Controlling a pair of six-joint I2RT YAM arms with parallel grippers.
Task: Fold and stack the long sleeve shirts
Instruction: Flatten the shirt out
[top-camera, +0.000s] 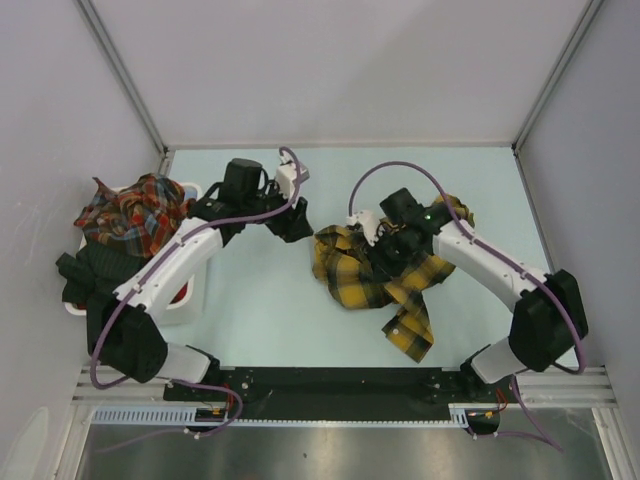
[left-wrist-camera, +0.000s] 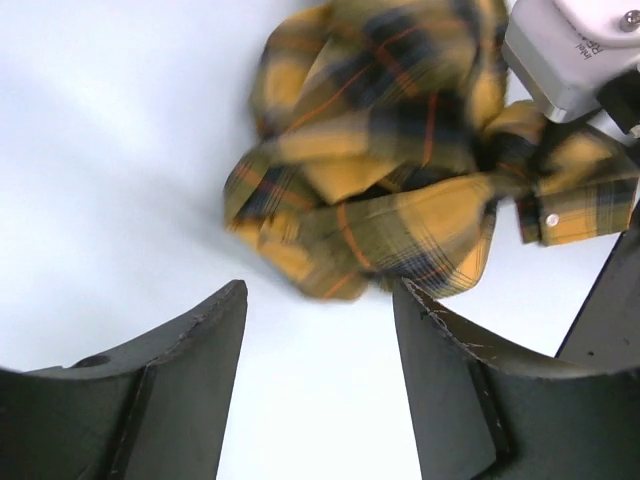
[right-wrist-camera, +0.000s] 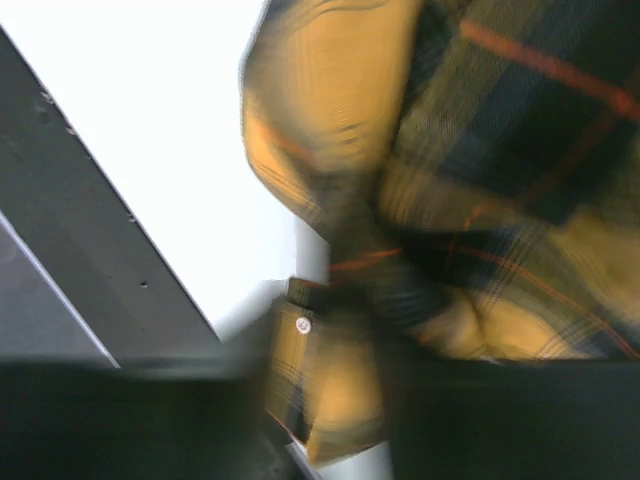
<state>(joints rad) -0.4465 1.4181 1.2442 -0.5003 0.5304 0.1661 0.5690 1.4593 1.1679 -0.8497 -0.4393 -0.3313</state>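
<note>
Left jaws gape wide with nothing between them, just left of the shirt. Right jaws pinch a bunched fold near its middle. Mustard-yellow plaid with black checks and thin red lines, it lies crumpled on the surface, one sleeve trailing toward the bases.

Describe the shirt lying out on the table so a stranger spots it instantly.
On the pale table, look right of centre, at the right tool. The crumpled shirt there is mustard-yellow with black checks, unlike the red plaid shirts heaped in the white bin at left.
</note>
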